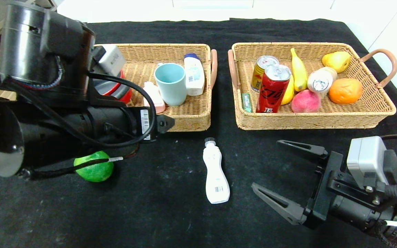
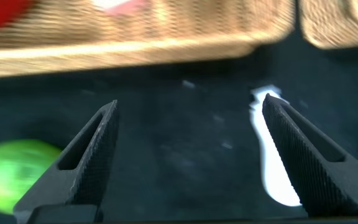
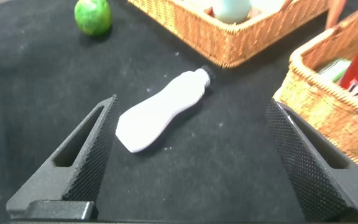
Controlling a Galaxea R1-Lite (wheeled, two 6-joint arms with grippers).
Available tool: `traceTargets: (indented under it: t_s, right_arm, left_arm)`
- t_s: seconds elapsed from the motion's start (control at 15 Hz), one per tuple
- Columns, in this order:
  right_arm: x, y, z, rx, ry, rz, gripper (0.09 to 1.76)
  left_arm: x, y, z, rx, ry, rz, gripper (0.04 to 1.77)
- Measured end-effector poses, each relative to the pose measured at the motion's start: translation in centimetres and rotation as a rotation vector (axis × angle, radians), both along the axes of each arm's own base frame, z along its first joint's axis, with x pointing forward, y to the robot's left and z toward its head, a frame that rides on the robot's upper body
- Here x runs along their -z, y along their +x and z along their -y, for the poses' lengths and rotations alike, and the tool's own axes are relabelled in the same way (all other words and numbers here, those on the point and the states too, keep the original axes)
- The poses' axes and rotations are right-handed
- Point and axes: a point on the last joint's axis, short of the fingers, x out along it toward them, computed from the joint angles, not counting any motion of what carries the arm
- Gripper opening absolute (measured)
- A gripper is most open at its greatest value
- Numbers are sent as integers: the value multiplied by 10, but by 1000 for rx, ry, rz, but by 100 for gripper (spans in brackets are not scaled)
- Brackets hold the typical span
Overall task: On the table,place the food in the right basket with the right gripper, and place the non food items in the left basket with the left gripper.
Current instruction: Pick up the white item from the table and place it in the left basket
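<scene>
A white bottle [image 1: 215,174] lies on the black table in front of the gap between the baskets. A green round fruit [image 1: 94,169] lies at the front left, partly under my left arm. My left gripper [image 2: 191,101] is open and empty over the table just before the left basket [image 1: 184,124], with the green fruit [image 2: 8,174] on one side and the bottle [image 2: 273,177] on the other. My right gripper [image 1: 266,164] is open and empty, low at the front right, pointing at the bottle [image 3: 160,112]. The fruit [image 3: 92,15] lies beyond it.
The left basket holds a light blue cup [image 1: 171,83], a white bottle [image 1: 194,74], a pink item and a red item. The right basket [image 1: 315,120] holds two cans [image 1: 271,89], a banana, a pear, an orange [image 1: 345,90] and a peach.
</scene>
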Motion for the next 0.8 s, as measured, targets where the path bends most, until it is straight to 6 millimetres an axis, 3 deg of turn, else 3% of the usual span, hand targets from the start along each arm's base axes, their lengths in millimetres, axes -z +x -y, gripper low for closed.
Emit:
traceTargets:
  t_s: [0.33,0.8]
  right_arm:
    - [-13,-7,6,13,28,35,171]
    - [-30,-16,14,39,68,73,171]
  left_arm:
    - [22,-11,50,68,-4,-56,168]
    - [52,-3,98,87,47,-106,170]
